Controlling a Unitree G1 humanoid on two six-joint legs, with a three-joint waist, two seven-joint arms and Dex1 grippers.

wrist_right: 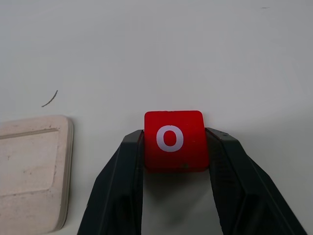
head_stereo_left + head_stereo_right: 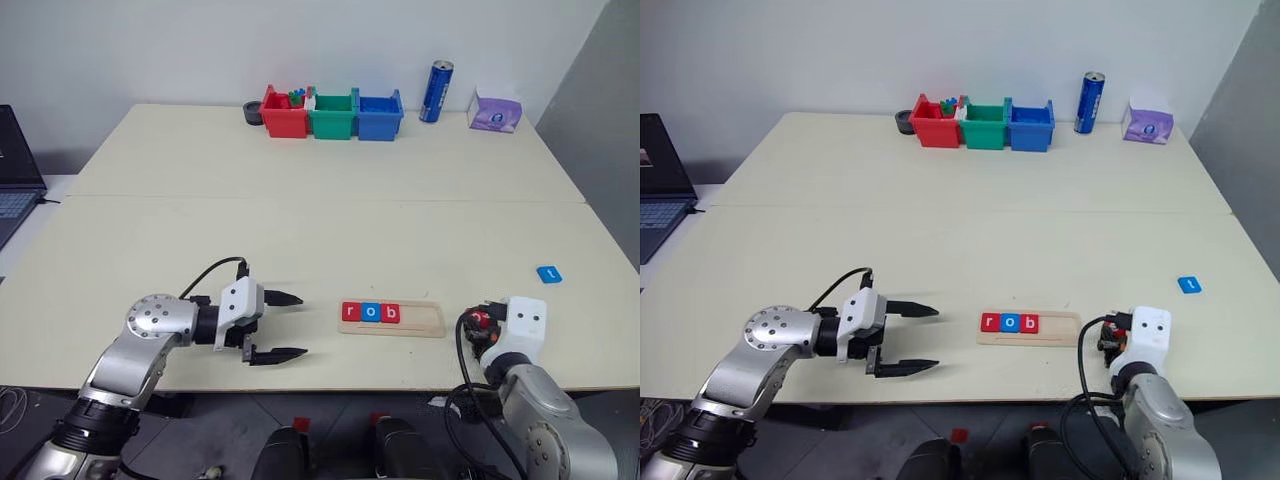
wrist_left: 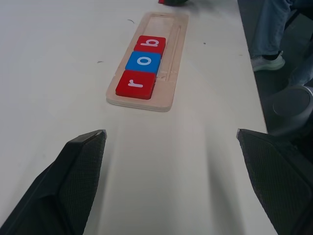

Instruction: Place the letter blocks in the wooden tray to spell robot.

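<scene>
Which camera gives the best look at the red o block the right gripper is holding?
The right wrist view: the red o block sits face-on between the right gripper fingers, its letter readable. In the left eye view it's a small red patch beside the gripper's white housing.

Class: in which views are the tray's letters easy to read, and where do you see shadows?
Left wrist view: tray letters r, o, b read sharply. Eye views: same tiles small but legible; left gripper casts a soft shadow. Right wrist view: right gripper holds a crisp red o.
</scene>
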